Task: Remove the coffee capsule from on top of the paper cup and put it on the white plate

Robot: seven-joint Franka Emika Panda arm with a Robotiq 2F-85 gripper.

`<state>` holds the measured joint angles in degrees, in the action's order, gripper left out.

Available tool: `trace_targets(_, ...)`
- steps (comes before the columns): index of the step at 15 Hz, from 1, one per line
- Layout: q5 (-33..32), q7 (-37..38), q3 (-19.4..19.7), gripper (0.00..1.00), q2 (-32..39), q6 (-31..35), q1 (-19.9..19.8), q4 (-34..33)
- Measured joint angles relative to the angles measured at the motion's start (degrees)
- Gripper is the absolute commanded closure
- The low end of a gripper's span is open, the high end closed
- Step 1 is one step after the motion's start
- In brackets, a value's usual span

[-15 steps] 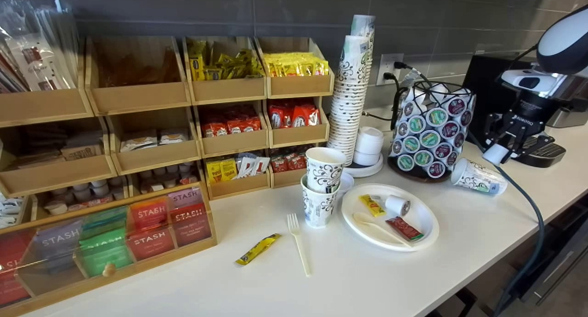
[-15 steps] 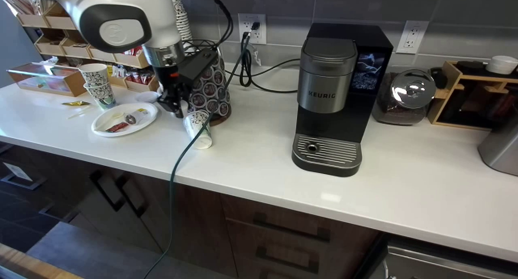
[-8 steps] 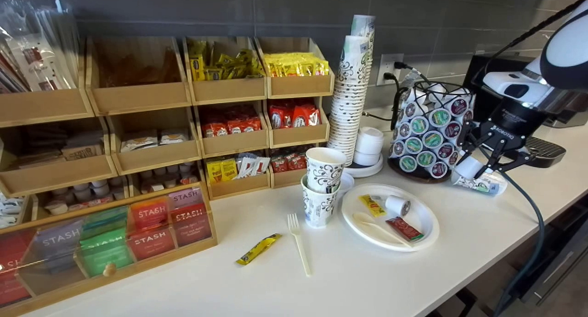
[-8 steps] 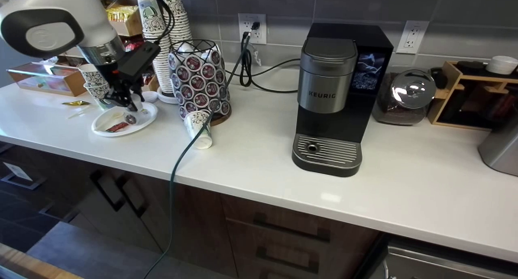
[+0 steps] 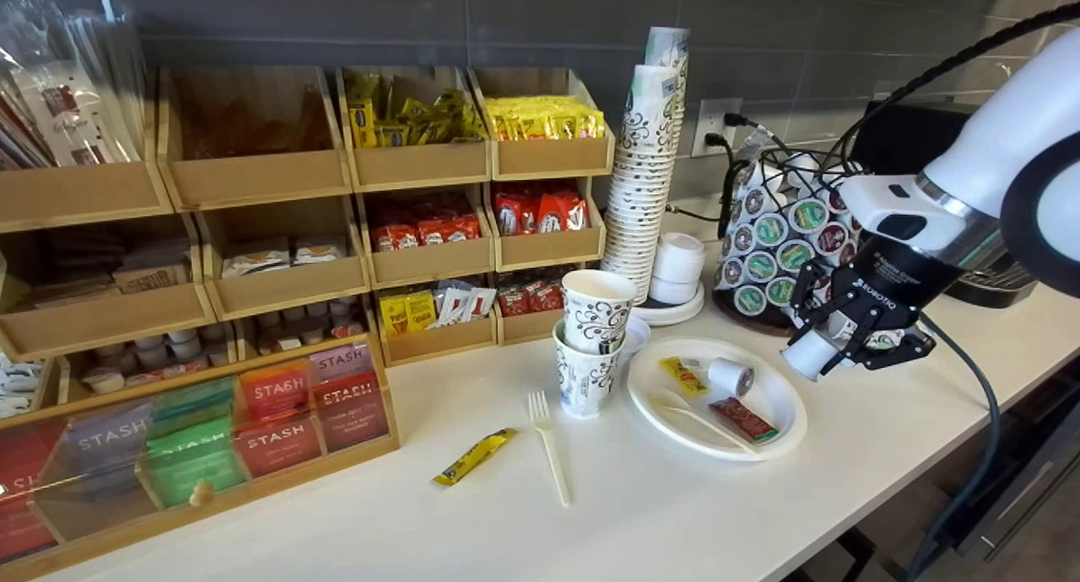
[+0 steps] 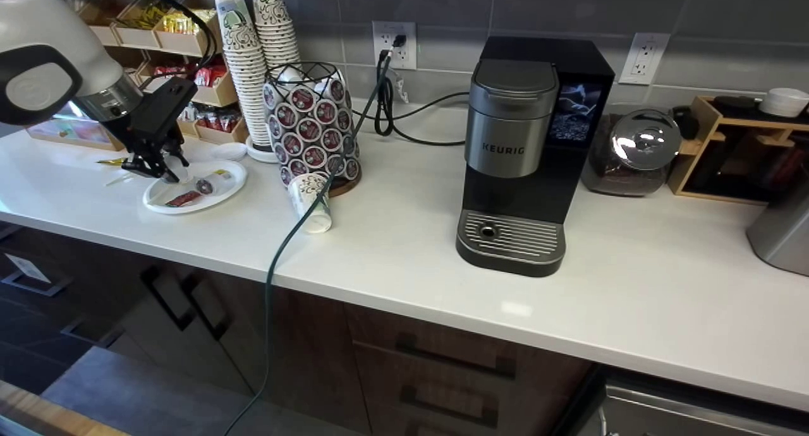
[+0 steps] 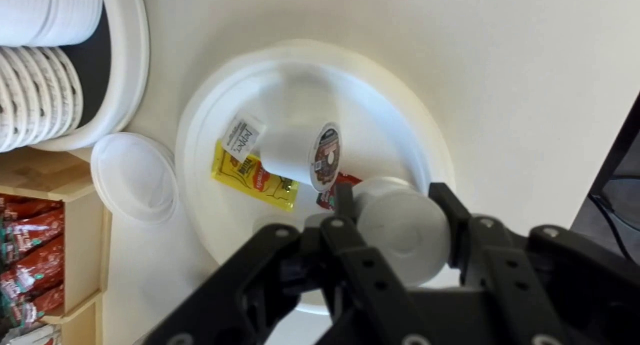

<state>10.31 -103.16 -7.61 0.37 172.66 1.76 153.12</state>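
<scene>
My gripper [image 5: 823,352] is shut on a white coffee capsule [image 7: 405,235], its fingers on either side; it also shows in both exterior views [image 5: 810,356] [image 6: 178,169]. The round white plate [image 7: 370,102] is below. The held capsule overlaps the plate's lower right part in the wrist view and is raised above the counter. On the plate [image 5: 789,426] lie another capsule [image 7: 295,155], a yellow packet [image 7: 255,177], a red packet [image 5: 742,419] and a pale utensil [image 5: 700,422]. A paper cup with doodle print and blue-green markings [image 6: 308,199] lies on its side by the capsule rack, partly behind my gripper in an exterior view.
Two nested cups [image 5: 595,312] stand beside the plate. Behind are tall cup stacks [image 5: 645,185], a capsule rack [image 5: 776,236] and wooden bins [image 5: 548,152]. A fork [image 5: 550,451] and a yellow sachet [image 5: 474,457] lie in front. A cable [image 6: 287,240] crosses the counter edge.
My gripper has carried the capsule from above the lying cup, past the capsule rack, to the plate. The cup and the plate have not moved.
</scene>
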Motion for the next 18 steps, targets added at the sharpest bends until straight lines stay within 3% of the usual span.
trace_targets(3,-6.60,5.19,0.41,0.84,1.98,0.65,0.03,0.22)
trace_targets(10,-9.66,6.30,-0.01,0.84,8.22,1.83,1.01,-3.19)
trace_targets(11,-11.22,7.43,0.07,0.34,9.18,2.09,1.01,-4.05)
trace_targets(13,-15.31,10.42,0.96,0.28,11.02,2.11,1.16,-6.05)
trace_targets(16,-20.82,14.45,3.20,0.04,13.27,2.01,1.64,-8.40)
trace_targets(18,-21.38,15.23,3.17,0.00,13.89,1.01,1.13,-9.37)
